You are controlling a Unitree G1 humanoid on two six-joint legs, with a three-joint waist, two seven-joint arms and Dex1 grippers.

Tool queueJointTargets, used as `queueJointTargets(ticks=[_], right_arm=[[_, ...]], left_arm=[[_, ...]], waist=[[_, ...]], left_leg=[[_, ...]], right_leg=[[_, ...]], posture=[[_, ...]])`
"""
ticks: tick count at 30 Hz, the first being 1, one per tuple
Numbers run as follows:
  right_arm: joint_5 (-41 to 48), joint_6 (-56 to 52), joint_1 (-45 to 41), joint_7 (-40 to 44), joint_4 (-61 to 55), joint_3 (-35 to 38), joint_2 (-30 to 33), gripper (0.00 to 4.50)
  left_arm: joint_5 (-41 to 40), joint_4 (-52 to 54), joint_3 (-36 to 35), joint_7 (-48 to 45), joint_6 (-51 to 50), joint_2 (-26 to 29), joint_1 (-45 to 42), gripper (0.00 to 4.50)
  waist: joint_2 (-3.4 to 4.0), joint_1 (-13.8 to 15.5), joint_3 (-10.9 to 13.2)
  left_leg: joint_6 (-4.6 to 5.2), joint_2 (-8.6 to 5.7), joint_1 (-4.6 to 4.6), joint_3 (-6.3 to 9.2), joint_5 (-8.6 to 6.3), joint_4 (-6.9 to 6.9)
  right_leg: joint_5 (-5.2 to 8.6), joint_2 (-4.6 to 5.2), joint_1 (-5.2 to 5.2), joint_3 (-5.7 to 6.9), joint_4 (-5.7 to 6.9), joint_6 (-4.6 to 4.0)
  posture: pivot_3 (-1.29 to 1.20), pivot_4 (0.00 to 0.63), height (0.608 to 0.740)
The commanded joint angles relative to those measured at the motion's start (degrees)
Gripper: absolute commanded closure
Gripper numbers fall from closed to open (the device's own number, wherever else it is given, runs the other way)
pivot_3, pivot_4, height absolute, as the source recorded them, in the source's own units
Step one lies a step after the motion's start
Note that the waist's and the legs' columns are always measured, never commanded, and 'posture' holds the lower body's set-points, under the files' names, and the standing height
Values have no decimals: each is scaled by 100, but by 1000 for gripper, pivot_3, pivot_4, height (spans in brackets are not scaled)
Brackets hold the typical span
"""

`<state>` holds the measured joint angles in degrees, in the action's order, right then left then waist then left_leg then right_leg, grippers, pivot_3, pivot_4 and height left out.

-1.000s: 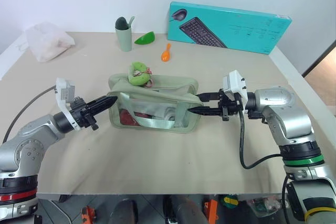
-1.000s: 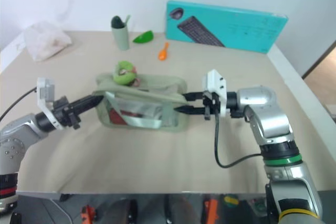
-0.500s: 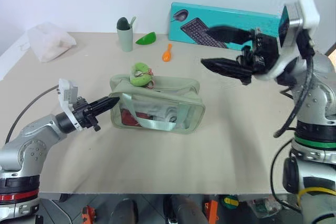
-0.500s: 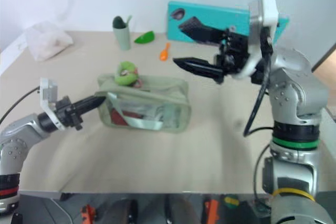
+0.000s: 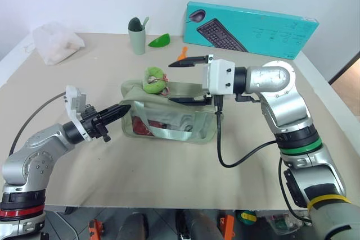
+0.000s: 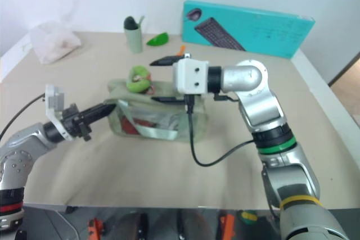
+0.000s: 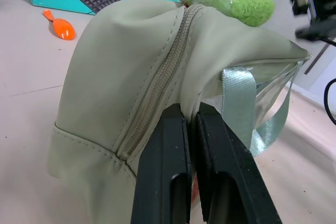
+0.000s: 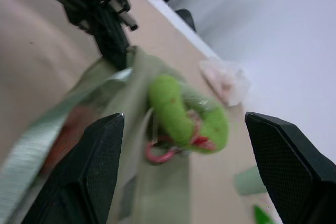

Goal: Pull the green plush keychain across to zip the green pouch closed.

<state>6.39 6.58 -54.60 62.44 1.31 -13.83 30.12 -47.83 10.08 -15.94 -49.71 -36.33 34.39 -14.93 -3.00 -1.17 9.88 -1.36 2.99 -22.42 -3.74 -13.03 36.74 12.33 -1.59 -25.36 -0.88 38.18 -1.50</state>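
Green plush keychain [image 5: 153, 80] sits on top of green pouch [image 5: 185, 121], mid-table [image 5: 169, 178]. My right gripper [image 5: 181, 80] hovers just beside it, fingers spread wide, nothing held. My left gripper [image 5: 121, 109], fingers pressed together, pinches the pouch's end facing the table's left edge.

My arms: silver-grey shells, black joints. Right arm [image 5: 284, 102] has green and yellow rings; left arm [image 5: 34, 158] a red ring. White camera blocks at wrists, black cables, tapered black fingers [image 7: 173, 171].
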Motion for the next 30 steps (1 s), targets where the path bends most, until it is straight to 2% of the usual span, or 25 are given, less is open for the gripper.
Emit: queueJointTargets(ticks=[1,6,10,19,23,24,30], right_arm=[[-21,248,-378,-118,191,123,-161,715],[-229,608,-382,-62,451,61,-129,715],[-871,1315,-313,-161,977,-244,-12,715],[-1299,1928,-649,-521,1767,-450,-434,715],[-1315,1962,-807,-604,1928,-494,-653,715],[-1309,1986,-825,-598,1954,-491,-675,955],[-1219,2045,-909,-550,2085,-485,-793,955]], left_arm=[[-78,267,-10,40,-5,-44,92,4500],[-83,275,-39,97,32,-94,108,4500],[-112,333,-73,139,22,-114,132,4500],[-193,455,-129,277,-37,-130,155,4500],[-215,486,-120,327,-54,-154,149,4500],[-222,500,-115,341,-57,-158,154,4500],[-264,582,-108,432,-80,-186,198,4500]], waist=[[0,2,0],[0,1,0],[0,2,0],[0,-2,0],[0,-3,0],[0,-6,0],[0,-1,0]], left_leg=[[0,0,0,3,0,0],[0,-2,0,0,0,1],[1,-4,0,-1,0,1],[1,-2,1,-1,0,0],[1,-3,0,1,0,0],[1,-3,1,-3,0,1],[0,-3,-1,-1,0,0]], right_leg=[[0,0,0,2,0,-1],[0,5,2,1,0,-2],[0,7,2,0,0,-2],[-1,4,2,-1,1,-2],[0,5,2,0,1,-2],[-1,6,2,-3,0,-3],[-2,8,1,-1,0,-5]], posture=[[0,150,740],[0,150,740],[0,150,740],[0,150,740],[0,150,740],[0,150,740],[0,150,740]])
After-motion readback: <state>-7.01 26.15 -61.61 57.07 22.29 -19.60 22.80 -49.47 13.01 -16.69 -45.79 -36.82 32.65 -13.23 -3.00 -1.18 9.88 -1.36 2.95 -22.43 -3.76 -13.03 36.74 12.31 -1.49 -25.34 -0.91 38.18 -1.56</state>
